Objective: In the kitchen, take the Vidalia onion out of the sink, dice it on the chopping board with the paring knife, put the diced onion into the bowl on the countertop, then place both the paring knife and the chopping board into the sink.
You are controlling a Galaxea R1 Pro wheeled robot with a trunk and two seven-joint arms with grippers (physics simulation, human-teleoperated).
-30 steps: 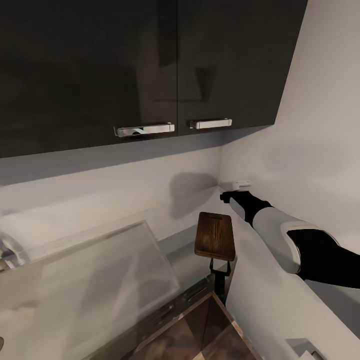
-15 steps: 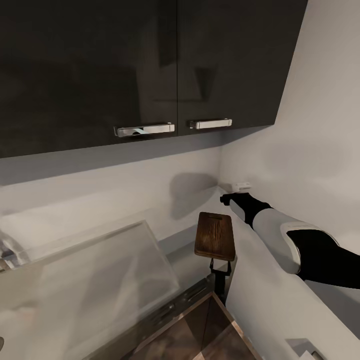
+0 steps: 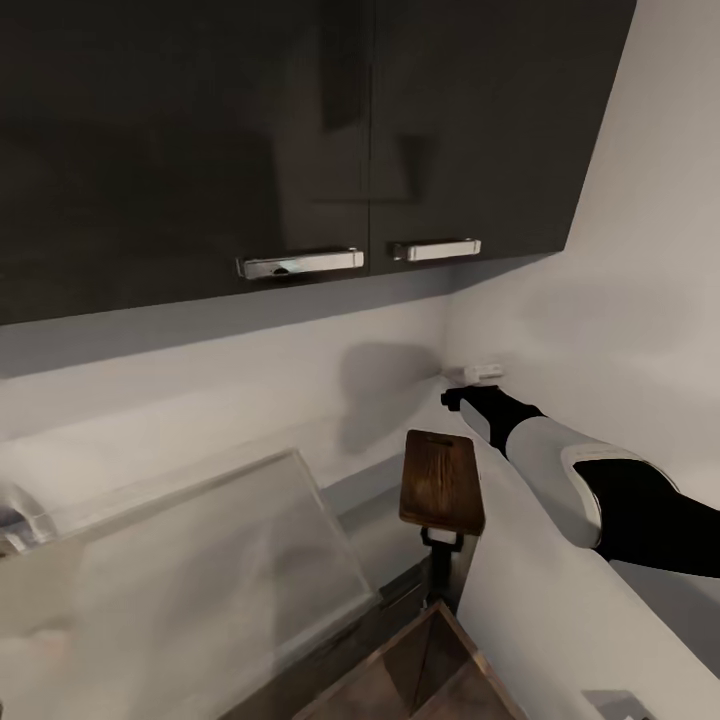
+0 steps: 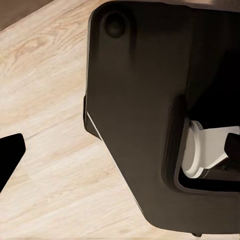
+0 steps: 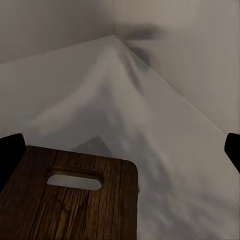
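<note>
The chopping board (image 3: 442, 483) is dark brown wood and lies at the inner corner of the grey countertop (image 3: 560, 610), hole end away from me. My right arm (image 3: 555, 475) reaches past the board's right side toward the wall corner. In the right wrist view the board's hole end (image 5: 75, 200) is close below my right gripper (image 5: 120, 150). That gripper is open, its dark fingertips (image 5: 11, 150) wide apart with nothing between them. My left gripper (image 4: 120, 150) is open too and points down at the floor beside my dark base (image 4: 140, 115).
Dark upper cabinets (image 3: 300, 130) with chrome bar handles (image 3: 300, 264) hang over the counter. A flat glossy drainboard (image 3: 190, 570) spreads at the left, with a chrome faucet part (image 3: 18, 510) at its edge. A black bracket-like part (image 3: 441, 540) shows under the board's near end. Wooden floor (image 3: 430, 680) lies below.
The whole head view has shifted slightly, so the camera moved. The board and my right arm show no clear move of their own.
</note>
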